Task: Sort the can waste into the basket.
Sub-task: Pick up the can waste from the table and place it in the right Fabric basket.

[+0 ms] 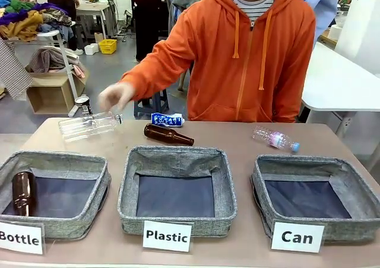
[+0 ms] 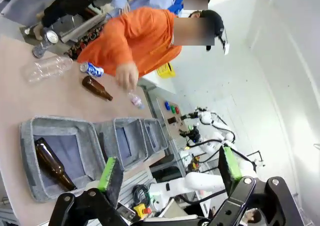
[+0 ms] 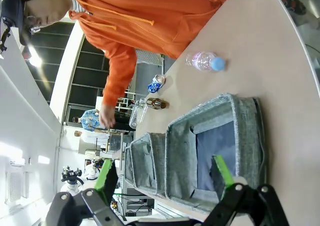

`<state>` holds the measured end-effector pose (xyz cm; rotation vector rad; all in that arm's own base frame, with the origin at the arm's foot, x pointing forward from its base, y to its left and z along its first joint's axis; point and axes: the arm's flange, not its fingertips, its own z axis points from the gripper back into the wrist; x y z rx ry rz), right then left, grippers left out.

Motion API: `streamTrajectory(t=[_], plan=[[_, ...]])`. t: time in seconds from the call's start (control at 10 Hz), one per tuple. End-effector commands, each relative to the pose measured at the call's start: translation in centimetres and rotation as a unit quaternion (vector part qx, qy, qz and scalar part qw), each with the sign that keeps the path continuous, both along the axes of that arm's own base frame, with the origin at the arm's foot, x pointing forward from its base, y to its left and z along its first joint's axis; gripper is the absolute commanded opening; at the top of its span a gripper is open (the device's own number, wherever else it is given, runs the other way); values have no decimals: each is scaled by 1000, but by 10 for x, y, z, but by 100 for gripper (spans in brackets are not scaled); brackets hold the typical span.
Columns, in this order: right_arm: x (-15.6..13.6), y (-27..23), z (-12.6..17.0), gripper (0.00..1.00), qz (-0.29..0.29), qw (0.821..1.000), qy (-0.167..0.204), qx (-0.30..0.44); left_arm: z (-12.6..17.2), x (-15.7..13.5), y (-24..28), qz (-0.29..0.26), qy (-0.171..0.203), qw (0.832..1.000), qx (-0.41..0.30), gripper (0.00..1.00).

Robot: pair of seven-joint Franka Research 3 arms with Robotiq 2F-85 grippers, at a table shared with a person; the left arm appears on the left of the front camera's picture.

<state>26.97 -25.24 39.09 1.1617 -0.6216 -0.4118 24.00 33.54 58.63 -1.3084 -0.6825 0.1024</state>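
Observation:
A crushed blue can [image 1: 167,120] [image 2: 91,69] [image 3: 156,83] lies near the table's far edge, in front of the person in orange. A dark can with a silver top [image 1: 83,104] [image 2: 44,38] stands at the far left corner. The grey Can basket [image 1: 309,161] [image 3: 245,136] [image 2: 156,132] sits at the front right with nothing in it. The person's hand [image 1: 116,95] hovers over a clear bottle [image 1: 89,125]. My left gripper [image 2: 170,171] is open high above the table. My right gripper [image 3: 164,176] is open too, above the Can basket's side.
The Bottle basket [image 1: 59,161] at the left holds a brown bottle [image 1: 24,192]. The Plastic basket [image 1: 177,156] stands in the middle. A brown glass bottle [image 1: 168,135] and a small pink-labelled plastic bottle [image 1: 276,139] lie on the table behind the baskets.

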Motion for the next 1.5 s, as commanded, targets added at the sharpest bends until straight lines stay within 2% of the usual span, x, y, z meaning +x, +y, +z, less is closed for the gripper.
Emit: streamTrajectory(t=[0.0, 0.2, 0.5, 0.7, 0.9, 1.1, 1.2, 1.3, 1.4], plan=[[3, -1, 0, 100, -3, 1000, -20, 1, 1, 15, -49, -34, 6, 997, 63, 100], [3, -1, 0, 100, -3, 1000, -20, 1, 6, 59, -136, -82, 12, 987, 138, 100], [3, -1, 0, 100, -3, 1000, -20, 1, -8, 134, -279, -91, 21, 962, 257, 100], [3, -1, 0, 100, -3, 1000, -20, 1, -33, 169, -379, -104, 24, 935, 337, 100], [3, -1, 0, 100, -3, 1000, -20, 1, -63, 195, -454, -120, 32, 905, 406, 100], [3, -1, 0, 100, -3, 1000, -20, 1, -92, 214, -488, -149, 61, 885, 436, 100], [3, -1, 0, 100, -3, 1000, -20, 1, -86, 202, -471, -122, 65, 889, 435, 100], [3, -1, 0, 100, -3, 1000, -20, 1, -97, 195, -500, -146, 35, 893, 424, 100], [3, -1, 0, 100, -3, 1000, -20, 1, -97, 195, -500, -146, 35, 893, 424, 100]])
